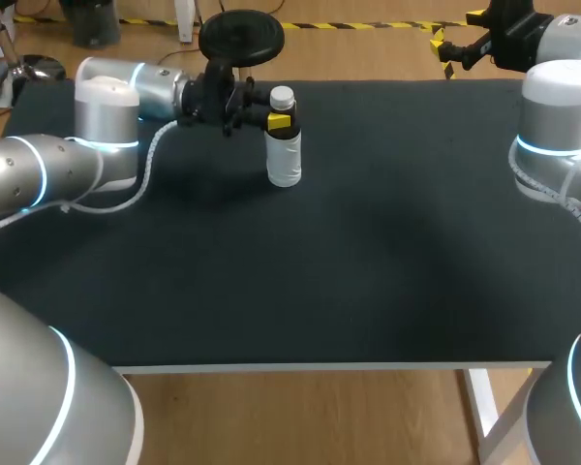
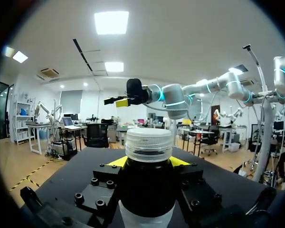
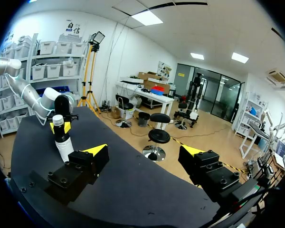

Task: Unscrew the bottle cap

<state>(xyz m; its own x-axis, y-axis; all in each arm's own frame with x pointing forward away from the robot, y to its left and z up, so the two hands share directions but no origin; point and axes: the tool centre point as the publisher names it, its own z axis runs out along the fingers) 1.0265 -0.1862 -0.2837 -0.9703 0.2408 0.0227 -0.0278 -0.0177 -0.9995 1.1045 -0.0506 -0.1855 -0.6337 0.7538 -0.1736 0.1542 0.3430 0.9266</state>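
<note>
Two arms: the left comes in low over the far left of the surface (image 1: 387,252) to the bottle; the right is held high past the far right corner, well apart from it.
Bottle (image 1: 284,160): upright on the surface, left of the middle and near the far edge, with an opaque white lower body and a dark band round the shoulder.
Cap (image 1: 282,97): white with a ribbed side, seated on the neck and standing free above the fingers.
Left end effector (image 1: 275,121): clamped on the bottle from two sides at the dark band, just under the cap.
Right end effector (image 1: 443,53): fingers spread wide, nothing between them.
Handling: it looks like a small, light plastic bottle. The thin lower wall would probably give under a squeeze, while the shoulder looks stiffer. I cannot tell how full it is.
Where to hold: the cap by two opposite ribbed sides, from above, clear of the left fingers beneath.
Risk: the smooth body may turn with the cap, or tip, if the clamp slips.
</note>
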